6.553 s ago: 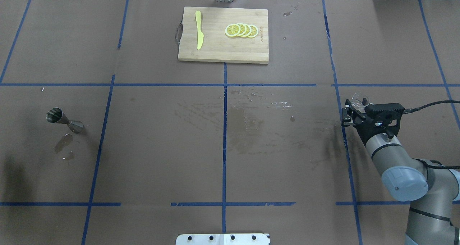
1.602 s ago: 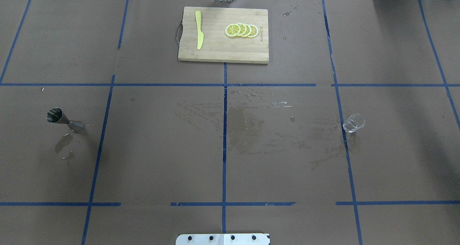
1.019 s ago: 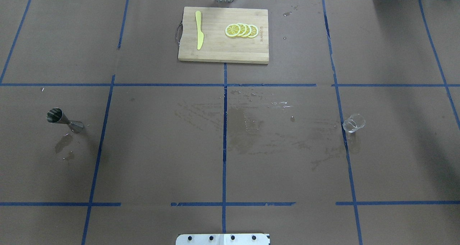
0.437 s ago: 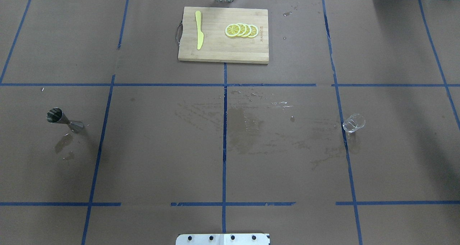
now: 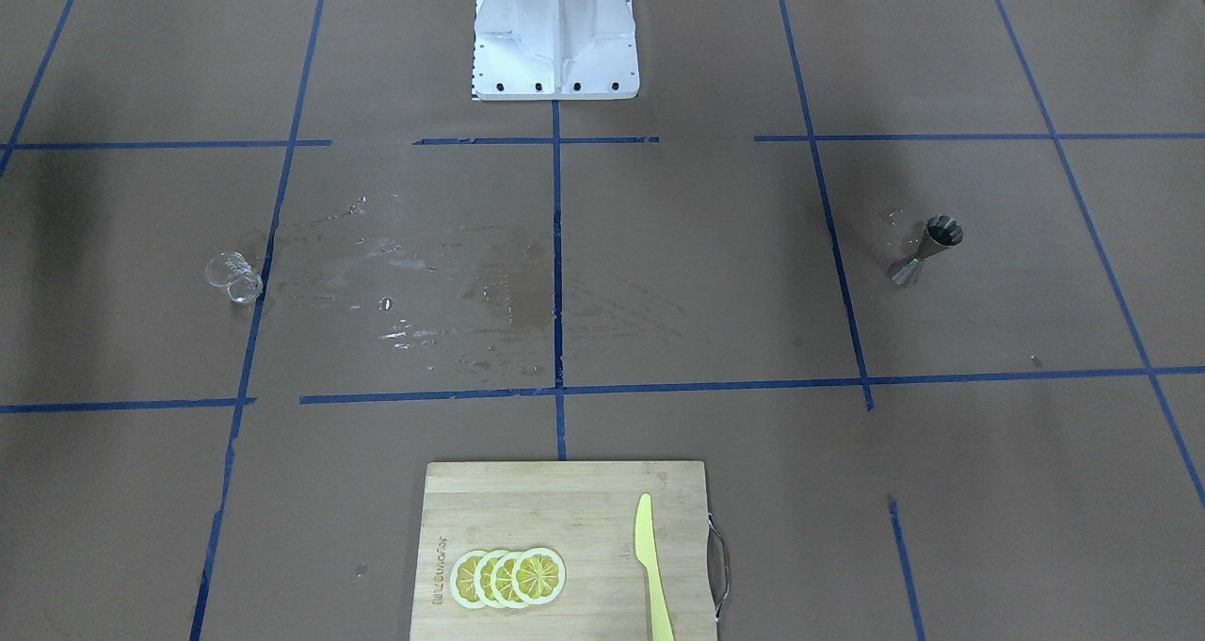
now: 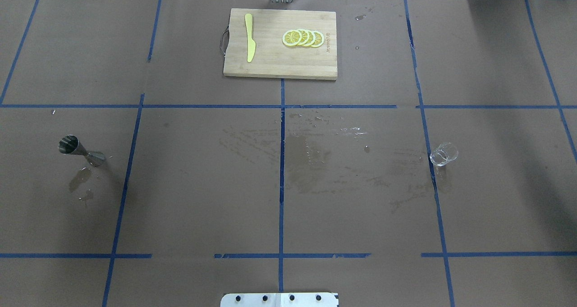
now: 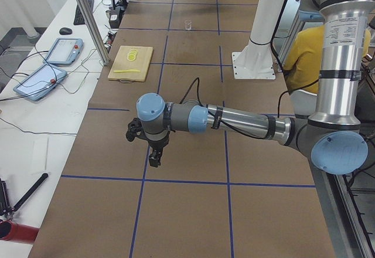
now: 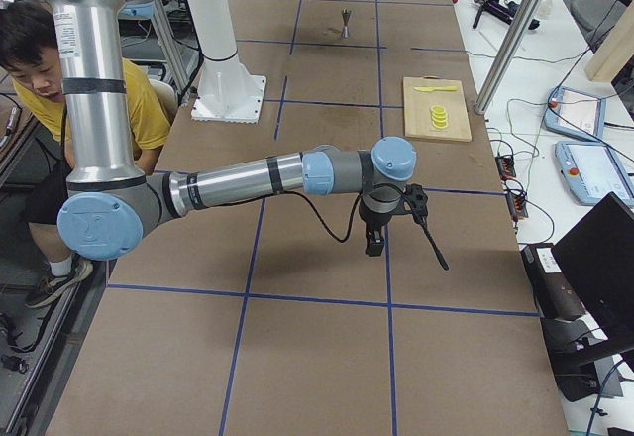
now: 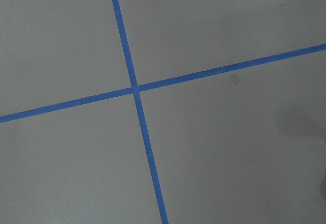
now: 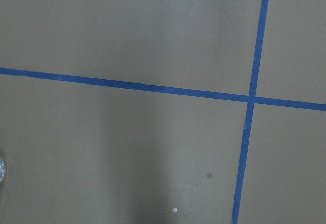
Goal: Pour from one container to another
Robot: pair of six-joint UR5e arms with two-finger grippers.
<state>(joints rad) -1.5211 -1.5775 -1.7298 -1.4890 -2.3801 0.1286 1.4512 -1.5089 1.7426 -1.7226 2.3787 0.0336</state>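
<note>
A steel jigger stands on the brown table at its left side, also seen in the front view. A small clear glass sits on the right side by a blue tape line, with nothing holding it. Neither arm shows in the overhead or front view. My left gripper hangs over bare table beyond the jigger's end. My right gripper hangs over bare table beyond the glass's end. I cannot tell whether either is open or shut. Both wrist views show only paper and tape, but for the glass's edge in the right one.
A wooden cutting board with lemon slices and a yellow knife lies at the far middle. Wet patches mark the table centre. A person in a yellow shirt sits behind the robot base.
At 6.6 s ago my right gripper was at the glass; since then that arm has left the overhead view and the glass sits alone. Nothing has moved over the last 1.6 s.
</note>
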